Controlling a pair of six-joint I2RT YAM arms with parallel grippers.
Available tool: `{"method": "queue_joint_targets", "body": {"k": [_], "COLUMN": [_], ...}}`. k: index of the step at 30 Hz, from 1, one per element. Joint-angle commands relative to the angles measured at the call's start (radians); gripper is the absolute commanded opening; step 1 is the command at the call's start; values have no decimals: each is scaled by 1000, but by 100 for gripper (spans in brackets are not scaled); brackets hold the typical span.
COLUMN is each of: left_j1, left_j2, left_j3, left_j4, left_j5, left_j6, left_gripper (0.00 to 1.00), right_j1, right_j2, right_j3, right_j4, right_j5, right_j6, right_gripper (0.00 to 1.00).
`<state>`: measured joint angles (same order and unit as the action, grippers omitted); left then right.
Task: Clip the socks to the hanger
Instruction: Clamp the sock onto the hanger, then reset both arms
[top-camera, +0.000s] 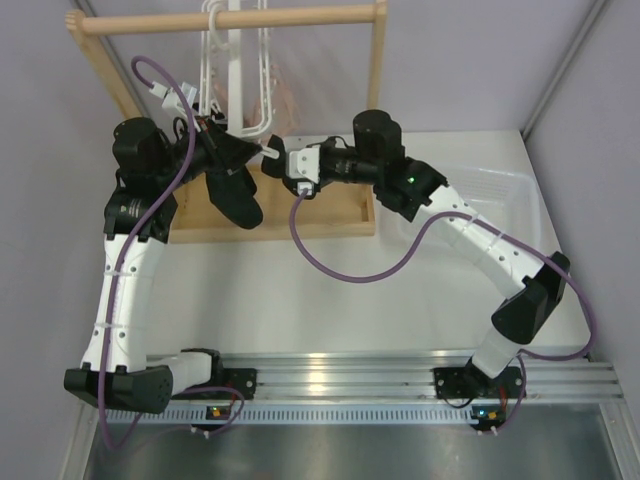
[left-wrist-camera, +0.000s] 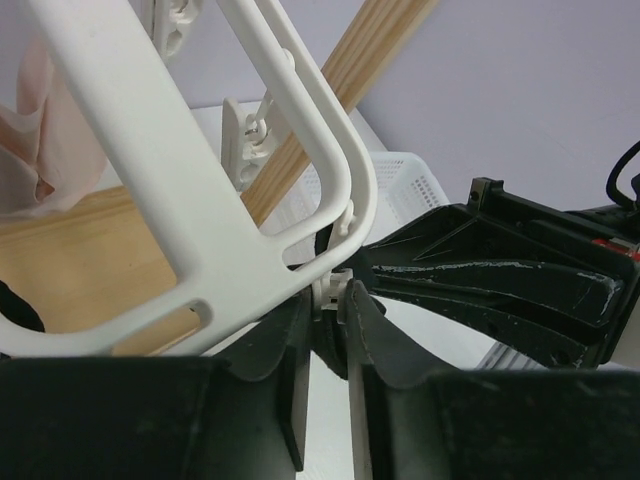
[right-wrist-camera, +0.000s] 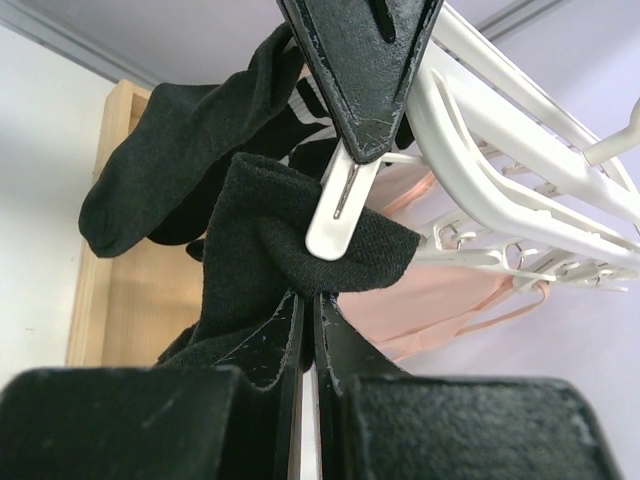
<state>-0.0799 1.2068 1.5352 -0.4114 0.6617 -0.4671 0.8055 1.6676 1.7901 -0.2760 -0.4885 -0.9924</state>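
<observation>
The white hanger (top-camera: 232, 62) hangs from the wooden rack's rod; its frame fills the left wrist view (left-wrist-camera: 150, 170). My left gripper (left-wrist-camera: 333, 298) is shut on one of its small white clips (left-wrist-camera: 334, 285); in the right wrist view that clip (right-wrist-camera: 338, 205) sticks out below the left fingers (right-wrist-camera: 360, 60). My right gripper (right-wrist-camera: 305, 298) is shut on a black sock (right-wrist-camera: 270, 235), whose edge touches the clip's tip. A second black sock (right-wrist-camera: 165, 160) hangs to the left. In the top view both grippers meet under the hanger, left (top-camera: 225, 145) and right (top-camera: 268, 152), with black sock fabric (top-camera: 236, 198) dangling below.
The wooden rack (top-camera: 375, 70) stands on its base board at the table's back. A pale pink cloth (right-wrist-camera: 455, 295) hangs on the hanger behind the clips. A white basket (top-camera: 505, 195) sits at the right. The right arm's purple cable loops over the table's middle.
</observation>
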Motion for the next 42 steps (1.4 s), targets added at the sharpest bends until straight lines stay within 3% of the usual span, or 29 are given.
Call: {"method": "queue_joint_targets", "body": {"k": [1,2,11,13,17,19,20,24,25,26,28,31,34,38,42], "left_j1": [2,2,2,2,2,2,2,3,3,3,3,3,3,17,31], "left_j2": [-16,-19,-45,-61,-107,-128,-150,-188,-193,-200,-207,-213,-222,-230,-237], "left_j3": [19,17,23,14,0,-7,-10,-10,-9,-7,-7,-10,-24,-15,-38], "left_j4": [23,25,43,63,86,94,91,45,14,0,-32,-95,-139,-187,-231], "left_j5": [9,3,-22,-27,-48,-68,-74,-135,-161,-169,-195,-208,-212,-203,-174], "left_j6": [-5,-7,-11,-15,-4,18,28,79,93,100,123,142,166,203,243], "left_gripper": [24,32,54,65,73,77,86,94,95,98,98,98,98,98,98], "right_j1": [21,21,8,4,-2,-9,-14,-23,-26,-28,-34,-38,-40,-40,-43], "right_j2": [-11,-9,1,0,6,4,0,-19,-28,-31,-49,-84,-144,-250,-368], "right_j3": [55,52,49,48,48,46,40,5,-4,-18,-35,-90,-130,-217,-316], "right_j4": [58,58,63,66,77,87,92,124,132,133,130,129,126,97,41], "right_j5": [8,11,37,47,64,74,77,120,128,136,152,172,183,202,278], "right_j6": [1,0,-11,-11,-3,15,21,50,66,77,93,112,142,213,276], "right_gripper": [0,0,0,0,0,2,4,11,15,30,37,61,74,99,100]}}
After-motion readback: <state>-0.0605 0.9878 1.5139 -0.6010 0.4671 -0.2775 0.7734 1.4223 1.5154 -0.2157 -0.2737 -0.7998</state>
